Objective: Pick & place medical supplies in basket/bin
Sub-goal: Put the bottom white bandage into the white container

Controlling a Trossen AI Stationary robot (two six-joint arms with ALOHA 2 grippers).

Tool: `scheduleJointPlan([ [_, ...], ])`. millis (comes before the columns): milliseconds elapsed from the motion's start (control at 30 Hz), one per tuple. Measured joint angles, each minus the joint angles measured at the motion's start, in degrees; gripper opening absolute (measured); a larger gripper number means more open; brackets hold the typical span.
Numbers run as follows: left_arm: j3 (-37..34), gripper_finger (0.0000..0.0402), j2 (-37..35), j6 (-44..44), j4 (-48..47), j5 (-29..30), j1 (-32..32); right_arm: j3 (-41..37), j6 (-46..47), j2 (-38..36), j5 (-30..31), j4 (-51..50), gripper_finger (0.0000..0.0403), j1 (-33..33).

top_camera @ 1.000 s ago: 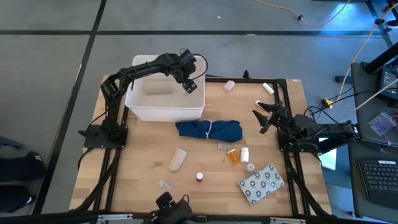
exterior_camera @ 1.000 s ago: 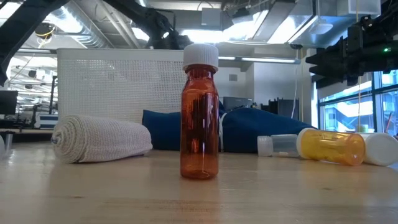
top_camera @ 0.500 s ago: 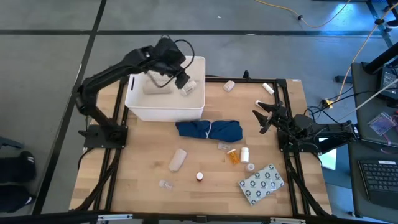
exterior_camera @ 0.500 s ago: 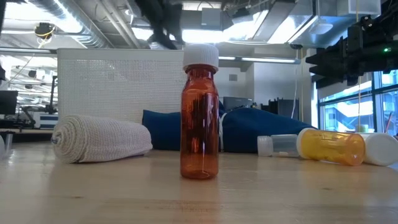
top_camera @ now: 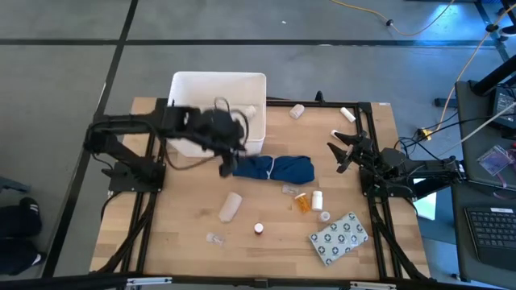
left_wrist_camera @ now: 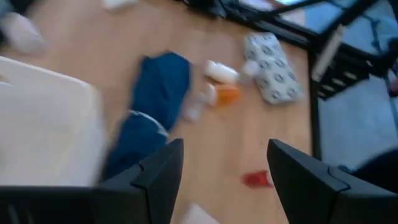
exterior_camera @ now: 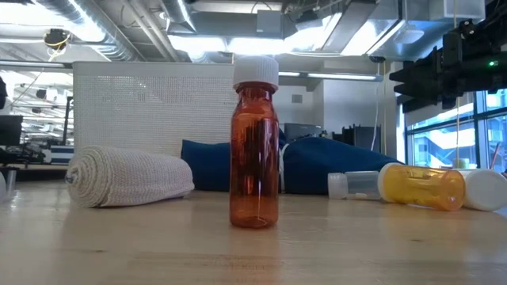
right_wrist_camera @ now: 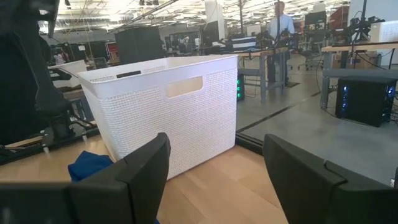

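Left gripper (top_camera: 228, 161) is spread open with nothing between the fingers, hanging over the near edge of the white tub (top_camera: 251, 80), right by the end of the dark blue cloth (top_camera: 272, 169); in its wrist view you can see daylight between both dark fingers and the table below with the brown bottle and the end of the gauze roll. Right gripper (top_camera: 340, 151) is parked at the right side of the table, also spread and empty, just staring at the tub wall. Going near to far: the upright brown bottle with the white cap (exterior_camera: 254, 142) stands closest to the low camera, then the gauze roll (exterior_camera: 129, 176) lying on its side, the orange pill bottle (exterior_camera: 421, 185) on its side among a couple of white-capped vials, the grey dotted blister pack (top_camera: 339, 237) off to the right, then the cloth, then the tub at the back. Biggest risk I'd guess: that tall bottle is tippy, so an off-centre pinch could knock it over and send it rolling. Same with the orange one, which could scoot away. Cloth could also snag a finger on the way past.
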State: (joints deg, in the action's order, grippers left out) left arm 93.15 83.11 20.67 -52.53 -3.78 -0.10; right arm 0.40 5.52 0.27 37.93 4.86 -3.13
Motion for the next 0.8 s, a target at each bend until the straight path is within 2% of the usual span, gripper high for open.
scheduleJointPlan([
  [200, -0.01, 0.0224, 3.26, 8.63, 0.04, 7.26, -9.03, -0.02, -0.04, -0.01, 0.00, 0.00, 0.0257, 0.00],
  [367, -0.01, 0.0224, 6.89, 13.82, 0.68, 8.56, -13.66, 0.00, 0.09, 0.00, -0.01, 0.00, 0.0257, 0.01],
  [567, -0.01, 0.0237, 11.17, 22.66, 1.23, 3.99, -14.41, 0.00, 0.50, -0.01, -0.02, 0.00, 0.0257, 0.00],
  [800, -0.01, 0.0299, 17.81, 19.65, 1.31, -0.09, -13.37, -0.01, 1.16, 0.00, -0.02, 0.00, 0.0257, 0.00],
])
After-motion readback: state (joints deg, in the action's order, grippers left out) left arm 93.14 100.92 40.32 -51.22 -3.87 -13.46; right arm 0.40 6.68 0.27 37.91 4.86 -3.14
